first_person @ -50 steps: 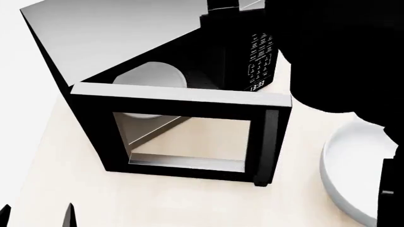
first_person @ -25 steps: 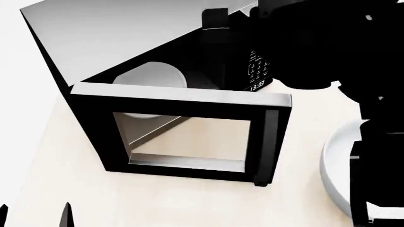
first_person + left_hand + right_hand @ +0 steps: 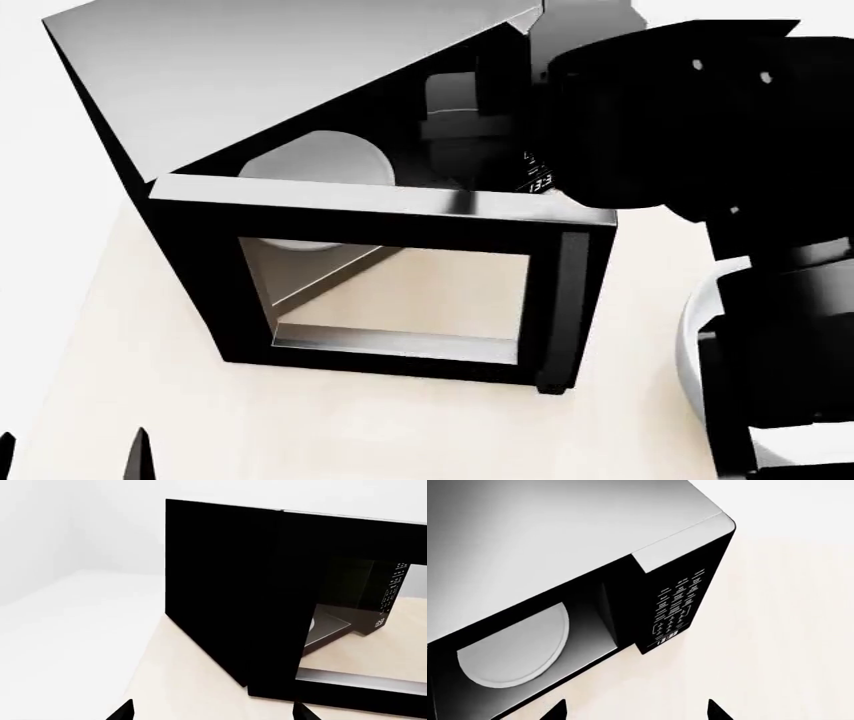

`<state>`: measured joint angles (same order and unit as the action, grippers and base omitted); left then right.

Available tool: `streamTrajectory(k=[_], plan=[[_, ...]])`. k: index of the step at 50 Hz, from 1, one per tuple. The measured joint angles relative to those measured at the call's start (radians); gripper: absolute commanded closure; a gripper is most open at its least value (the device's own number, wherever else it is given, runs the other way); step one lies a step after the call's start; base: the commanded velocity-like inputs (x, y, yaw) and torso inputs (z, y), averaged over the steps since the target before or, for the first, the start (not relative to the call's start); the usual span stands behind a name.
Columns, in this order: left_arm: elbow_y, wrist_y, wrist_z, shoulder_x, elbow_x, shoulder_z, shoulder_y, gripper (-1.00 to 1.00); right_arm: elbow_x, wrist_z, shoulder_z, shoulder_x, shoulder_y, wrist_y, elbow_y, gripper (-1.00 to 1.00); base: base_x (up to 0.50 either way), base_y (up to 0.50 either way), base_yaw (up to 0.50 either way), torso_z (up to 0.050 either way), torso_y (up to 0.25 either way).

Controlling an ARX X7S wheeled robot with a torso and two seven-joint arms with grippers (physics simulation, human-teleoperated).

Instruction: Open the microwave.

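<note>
The microwave [image 3: 267, 70] stands on the beige table, black with a grey top. Its glass-windowed door [image 3: 387, 300] is swung partly open toward me. The white turntable plate [image 3: 320, 165] shows inside. My right arm [image 3: 667, 130] hangs over the microwave's right front and hides most of the button panel; the display [image 3: 541, 183] still shows. In the right wrist view the right gripper [image 3: 635, 712] is open and empty above the table, near the button panel [image 3: 677, 607] and plate [image 3: 514, 650]. My left gripper [image 3: 212, 712] is open and empty, to the left of the microwave's black side [image 3: 220, 590].
A white bowl [image 3: 691, 345] sits on the table right of the door, partly hidden by my right arm. The left gripper's fingertips [image 3: 140, 455] show at the lower left of the head view over bare beige table [image 3: 134, 330].
My right arm has swung left and lower, over the microwave's right front, covering more of the button panel and the bowl. The door and left gripper have not moved.
</note>
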<state>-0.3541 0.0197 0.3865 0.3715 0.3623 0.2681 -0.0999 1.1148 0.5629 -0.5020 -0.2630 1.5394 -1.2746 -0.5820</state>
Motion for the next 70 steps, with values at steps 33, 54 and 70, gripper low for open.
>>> streamTrajectory(k=[33, 54, 70], plan=[[-0.006, 0.002, 0.008, 0.007, 0.004, 0.006, 0.000, -1.00, 0.026, -0.002, -0.019, -0.005, -0.006, -0.047, -0.015, -1.00, 0.00, 0.00, 0.00, 0.000, 0.000], [-0.008, 0.003, 0.013, 0.010, 0.005, 0.010, 0.001, -1.00, 0.084, 0.033, 0.008, -0.018, -0.017, -0.098, 0.006, -1.00, 0.00, 0.00, 0.00, 0.000, 0.000], [-0.014, 0.005, 0.017, 0.015, 0.006, 0.013, -0.002, -1.00, 0.190, 0.134, 0.053, -0.024, -0.034, -0.189, 0.047, -1.00, 0.00, 0.00, 0.00, 0.000, 0.000]])
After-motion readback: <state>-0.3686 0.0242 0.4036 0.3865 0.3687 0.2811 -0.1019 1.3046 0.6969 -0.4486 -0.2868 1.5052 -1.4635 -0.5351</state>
